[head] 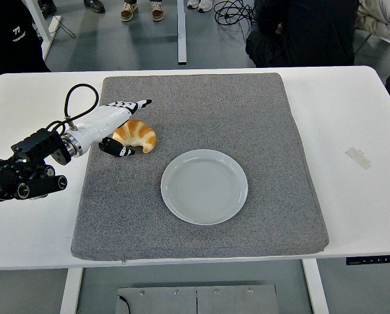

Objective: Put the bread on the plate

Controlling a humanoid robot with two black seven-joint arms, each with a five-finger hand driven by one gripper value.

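White counter (pixel 352 118) carried a grey mat (pixel 247 118), left hand (pixel 110 121) fingers spread around bread (pixel 136 135), not gripping, plate (pixel 204 186) mid-mat, tape (pixel 357 157) near right edge

Bright, even overhead light; soft shadows, sharp focus throughout.

A white bench (pixel 352 111) stood on a grey floor (pixel 116 46), carrying a grey felt mat (pixel 247 111) and a small strip of tape (pixel 358 157). Beyond its far edge were a white post (pixel 180 31), tangled black cables (pixel 231 10) and people's shoes (pixel 142 9).
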